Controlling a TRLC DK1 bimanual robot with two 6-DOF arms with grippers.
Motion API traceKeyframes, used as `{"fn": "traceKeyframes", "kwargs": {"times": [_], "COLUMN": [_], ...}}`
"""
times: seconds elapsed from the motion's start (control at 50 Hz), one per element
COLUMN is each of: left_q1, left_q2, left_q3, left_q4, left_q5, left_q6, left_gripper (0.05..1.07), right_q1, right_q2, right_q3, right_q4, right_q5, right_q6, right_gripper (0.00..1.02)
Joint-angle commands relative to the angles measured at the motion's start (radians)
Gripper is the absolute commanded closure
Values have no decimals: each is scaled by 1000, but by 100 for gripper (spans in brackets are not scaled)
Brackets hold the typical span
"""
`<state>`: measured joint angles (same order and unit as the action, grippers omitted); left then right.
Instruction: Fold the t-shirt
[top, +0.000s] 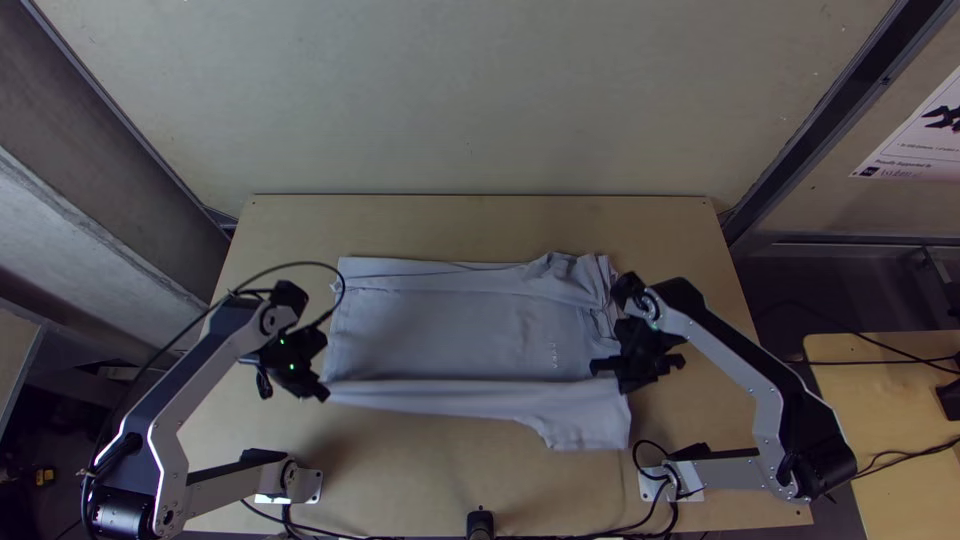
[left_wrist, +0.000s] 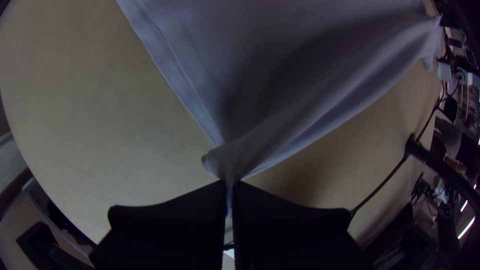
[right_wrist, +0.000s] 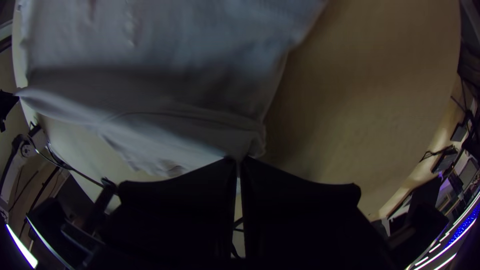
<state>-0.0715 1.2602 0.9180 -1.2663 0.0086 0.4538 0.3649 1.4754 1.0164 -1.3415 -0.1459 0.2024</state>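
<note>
A pale wall panel (top: 465, 95) rises beyond both claws, past the far edge of the light wooden table (top: 285, 225) they hang over. The left arm (top: 150, 440) and right arm (top: 765, 390) take up the ground behind and outside their claws. Between the claws, and reaching farther from the arm bases, lies the grey t-shirt (top: 440, 330): spread wide, rumpled at the far corner beyond the right claw, its near side raised into a long fold from claw to claw. A loose flap (top: 590, 427) hangs from that fold, bases-side of the right gripper (top: 622, 384). A smaller table (top: 885, 400) stands well outside that claw, with a printed sheet (top: 920, 130) farther off. The left gripper (top: 322, 394) has a cable (top: 300, 264) looping over beside it (a bit of a screen across that end of the cloth). A black post (top: 480, 524) stands at the near edge, between the claws and nearer the bases.

The left wrist view gives the stitched border, with the left gripper (left_wrist: 229, 185) pinching a gathered corner. In the right wrist view, the right gripper (right_wrist: 239, 162) nips the fold's other end, and bare wood shows just beside it.
</note>
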Motion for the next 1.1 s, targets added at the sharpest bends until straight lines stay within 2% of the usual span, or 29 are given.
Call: {"fn": "traceKeyframes", "kwargs": {"times": [0.0,0.24,0.48,1.08], "left_q1": [7,-2,-2,4], "left_q2": [2,130,288,680], "left_q3": [130,295,459,874], "left_q4": [-25,4,53,93], "left_q5": [22,22,22,22], "left_q6": [5,-38,-58,-93], "left_gripper": [104,104,104,104], "right_q1": [-17,-70,-136,-215], "right_q2": [31,154,295,718], "right_q3": [111,327,502,982], "right_q4": [-24,-42,-47,-93], "right_q5": [22,52,66,65], "right_q6": [-14,-20,-63,-52], "right_gripper": [100,100,100,100]}}
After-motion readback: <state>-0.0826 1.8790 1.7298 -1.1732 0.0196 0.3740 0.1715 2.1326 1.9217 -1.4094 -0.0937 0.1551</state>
